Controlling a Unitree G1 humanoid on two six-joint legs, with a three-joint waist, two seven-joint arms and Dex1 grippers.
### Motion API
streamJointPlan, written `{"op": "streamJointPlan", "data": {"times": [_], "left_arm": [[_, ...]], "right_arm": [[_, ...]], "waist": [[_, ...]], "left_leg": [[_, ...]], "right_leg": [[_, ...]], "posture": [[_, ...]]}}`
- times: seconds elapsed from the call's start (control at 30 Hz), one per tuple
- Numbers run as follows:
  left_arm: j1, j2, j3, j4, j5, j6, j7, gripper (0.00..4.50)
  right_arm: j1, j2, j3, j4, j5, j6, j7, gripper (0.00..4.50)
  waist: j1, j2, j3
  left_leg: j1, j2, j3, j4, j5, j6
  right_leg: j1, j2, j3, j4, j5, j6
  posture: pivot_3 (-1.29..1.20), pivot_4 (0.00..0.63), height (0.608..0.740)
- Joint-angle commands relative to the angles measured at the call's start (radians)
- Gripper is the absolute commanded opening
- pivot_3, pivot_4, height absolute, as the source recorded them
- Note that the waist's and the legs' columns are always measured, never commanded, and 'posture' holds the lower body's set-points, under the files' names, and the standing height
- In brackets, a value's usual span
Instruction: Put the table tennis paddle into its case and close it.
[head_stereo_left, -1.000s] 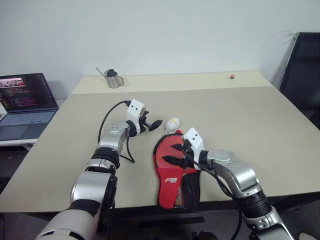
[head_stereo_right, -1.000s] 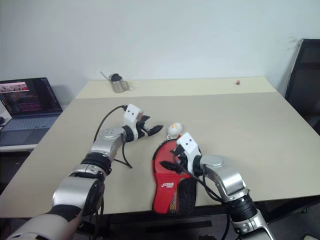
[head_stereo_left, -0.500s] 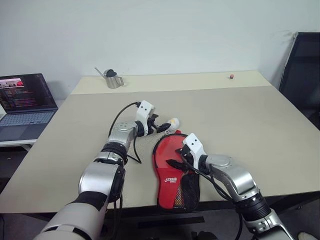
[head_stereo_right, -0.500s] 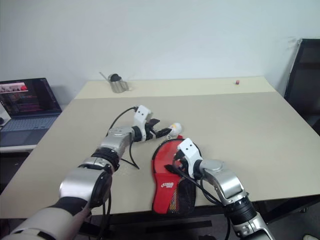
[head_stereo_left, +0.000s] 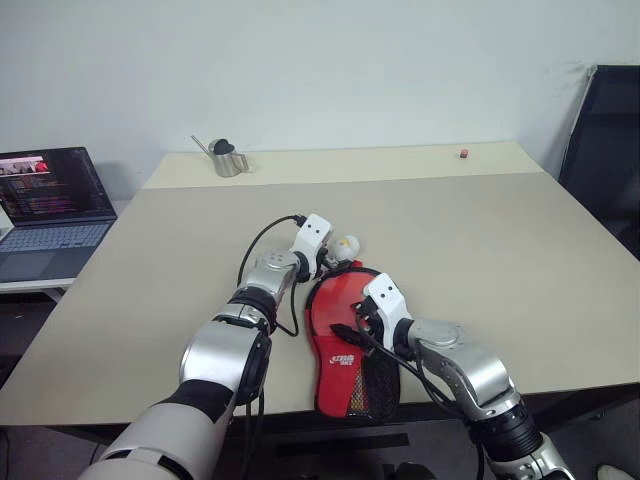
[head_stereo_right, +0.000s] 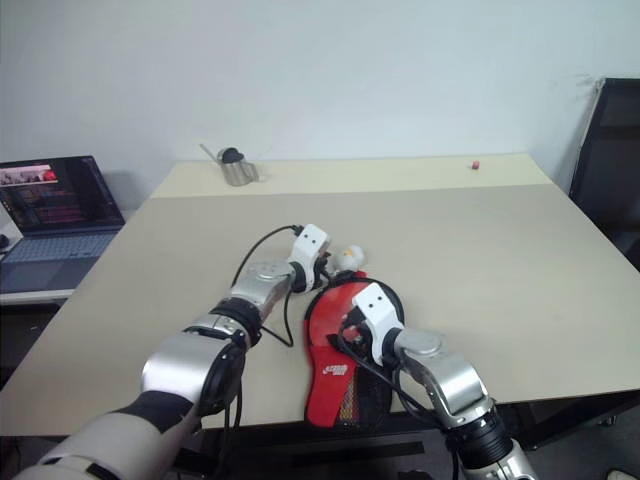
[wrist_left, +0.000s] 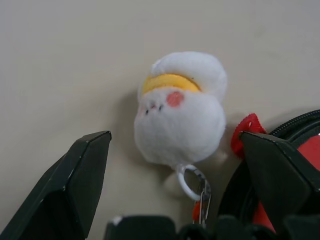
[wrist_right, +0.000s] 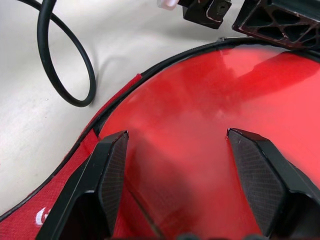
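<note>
On one table (head_stereo_left: 520, 260): one case (head_stereo_left: 350, 350), one plush charm (wrist_left: 180, 120).

Paddle (head_stereo_left: 345, 308) inside case (head_stereo_left: 352, 375), plush charm (wrist_left: 180, 111) just beyond case's far end

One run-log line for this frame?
paddle: in case, unzipped | left gripper: open, at plush charm | right gripper: open over paddle

Clearance map. Open table (head_stereo_left: 500, 260) fills the centre and right of the frame. Lower centre: the case (head_stereo_left: 348, 345), both grippers and a looping black cable (head_stereo_left: 262, 262) crowd together, a plush keychain (wrist_left: 181, 114) between the left gripper's (wrist_left: 182, 165) spread fingers. Upper left: metal cup (head_stereo_left: 228, 158); far left: laptop (head_stereo_left: 50, 205).
</note>
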Motion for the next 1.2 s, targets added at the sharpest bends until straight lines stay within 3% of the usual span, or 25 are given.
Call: {"op": "streamJointPlan", "data": {"times": [0.03, 0.07, 0.13, 0.5, 0.8, 1.2], "left_arm": [[-0.013, -0.017, -0.010, 0.012, 0.030, 0.014, 0.035, 4.50], [-0.013, -0.020, -0.009, 0.013, 0.034, 0.017, 0.046, 4.50], [-0.013, -0.030, -0.006, 0.014, 0.038, 0.021, 0.061, 3.93], [-0.012, -0.068, -0.007, 0.017, 0.073, 0.025, 0.101, 0.13], [-0.082, -0.139, -0.057, 0.015, 0.143, -0.093, 0.144, 0.03], [-0.092, -0.260, -0.231, 0.021, 0.304, -0.263, 0.135, 0.03]], "right_arm": [[0.026, 0.016, -0.002, -0.059, 0.002, 0.014, -0.037, 3.41], [0.033, 0.017, -0.002, -0.068, 0.002, 0.020, -0.047, 3.41], [0.046, 0.019, -0.002, -0.081, 0.004, 0.026, -0.061, 3.46], [0.087, 0.021, -0.005, -0.134, 0.009, 0.057, -0.108, 3.46], [0.133, 0.036, 0.029, -0.163, 0.011, 0.084, -0.143, 3.46], [0.176, 0.064, 0.059, -0.177, 0.018, 0.100, -0.186, 3.46]], "waist": [[0.000, 0.000, 0.000], [0.001, 0.000, 0.000], [0.001, -0.001, 0.000], [0.003, -0.002, -0.001], [0.016, -0.002, -0.001], [0.025, -0.002, -0.002]], "left_leg": [[0.000, 0.000, 0.000, 0.000, 0.000, 0.000], [0.001, 0.000, 0.000, 0.000, 0.000, 0.000], [0.001, 0.000, 0.000, 0.000, 0.000, 0.001], [0.003, 0.000, -0.001, 0.001, -0.001, 0.002], [0.002, -0.001, -0.001, 0.001, -0.001, 0.002], [0.002, -0.001, 0.000, 0.001, -0.001, 0.002]], "right_leg": [[0.000, 0.000, 0.000, 0.000, 0.000, 0.000], [0.001, 0.000, 0.000, 0.000, 0.000, 0.000], [0.002, 0.000, 0.000, 0.000, 0.000, 0.000], [0.003, 0.000, -0.001, 0.000, 0.000, 0.000], [0.004, 0.000, -0.001, 0.000, 0.000, 0.001], [0.005, -0.001, -0.003, -0.001, 0.000, 0.001]], "posture": [[0.00, 0.150, 0.740], [0.00, 0.150, 0.740], [0.00, 0.150, 0.740], [0.00, 0.150, 0.740], [0.00, 0.150, 0.740], [0.00, 0.150, 0.740]]}}
